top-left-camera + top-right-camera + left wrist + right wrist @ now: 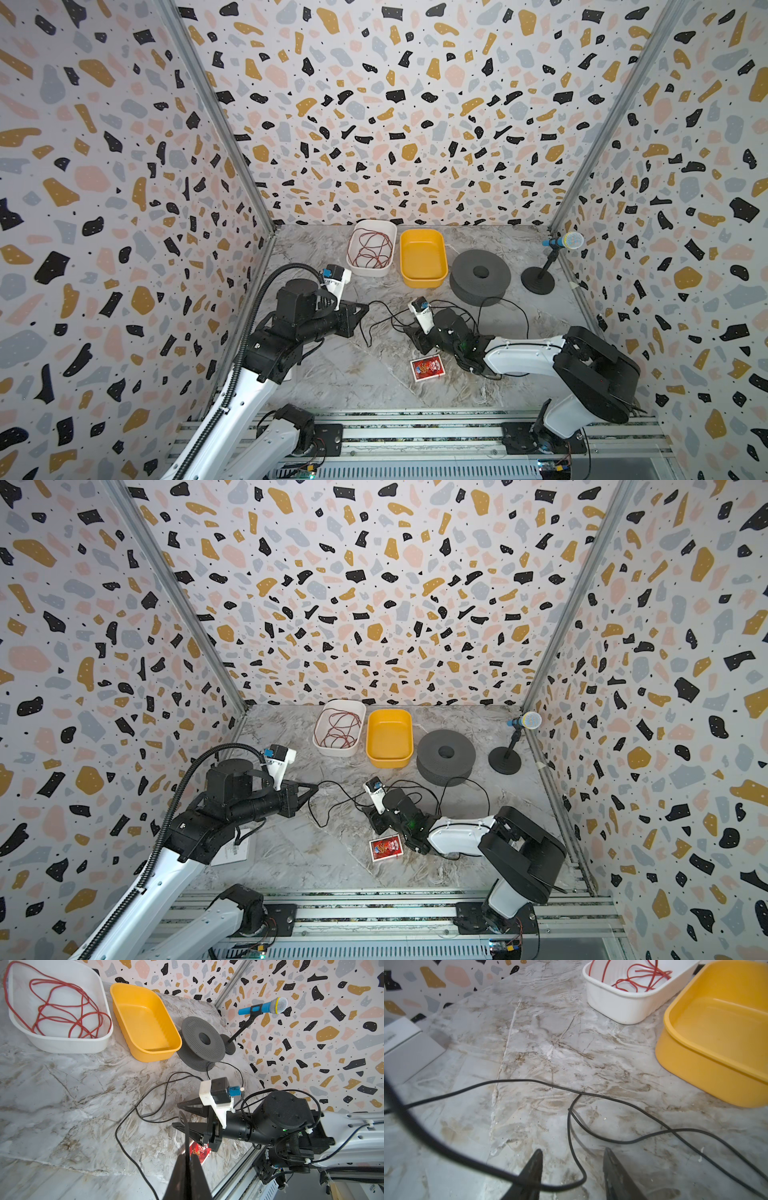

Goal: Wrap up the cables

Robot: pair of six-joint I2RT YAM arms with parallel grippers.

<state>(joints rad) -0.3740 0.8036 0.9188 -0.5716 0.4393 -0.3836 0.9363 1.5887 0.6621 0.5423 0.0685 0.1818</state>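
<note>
Cord (517,1080), thin and black, lies in loose loops on the marble table (550,1022) between the two arms, near the yellow tub (423,257) and grey spool (480,274). The left gripper (188,1159) is pinched tight on one stretch; the right gripper (573,1150) stands with jaws apart, a loop lying between them
</note>
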